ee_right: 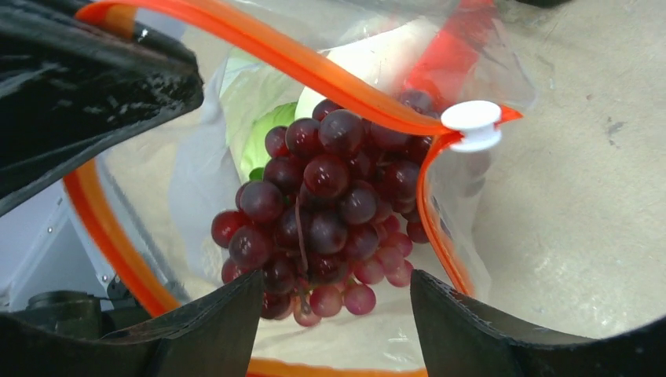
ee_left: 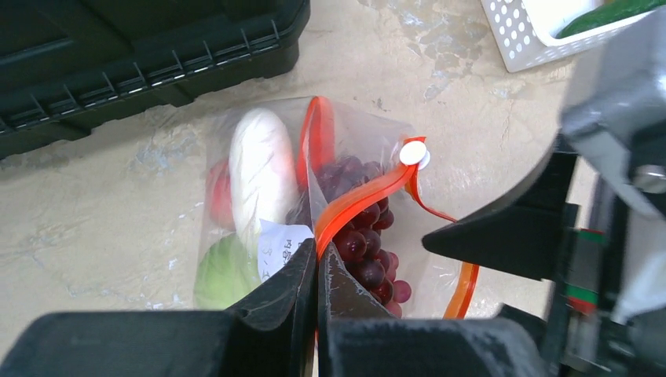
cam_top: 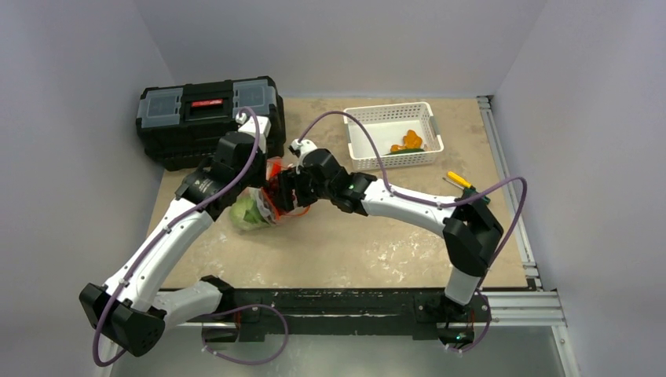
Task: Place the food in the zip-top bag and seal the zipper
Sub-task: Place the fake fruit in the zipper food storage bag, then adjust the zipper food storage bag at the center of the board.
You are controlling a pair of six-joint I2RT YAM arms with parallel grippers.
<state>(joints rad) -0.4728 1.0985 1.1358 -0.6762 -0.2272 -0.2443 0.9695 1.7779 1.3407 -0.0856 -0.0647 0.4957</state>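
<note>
The zip-top bag (ee_left: 259,236) lies on the table, its mouth held wide. My left gripper (ee_left: 317,255) is shut on the orange-red zipper (ee_left: 357,206) at the bag's rim, and the white slider (ee_left: 412,152) sits at the far end. Inside the bag are a white bulb (ee_left: 259,169), a green leafy piece (ee_left: 224,271) and a red round piece (ee_left: 220,192). A purple-red grape bunch (ee_right: 330,196) rests in the mouth. My right gripper (ee_right: 335,276) is open, its fingers (ee_right: 228,314) either side of the bunch's lower end. From above, both grippers meet at the bag (cam_top: 251,210).
A black toolbox (cam_top: 208,118) stands at the back left, close behind the bag. A white slotted basket (cam_top: 393,133) at the back right holds orange and green pieces (cam_top: 408,143). A yellow-handled screwdriver (cam_top: 459,181) lies near the right edge.
</note>
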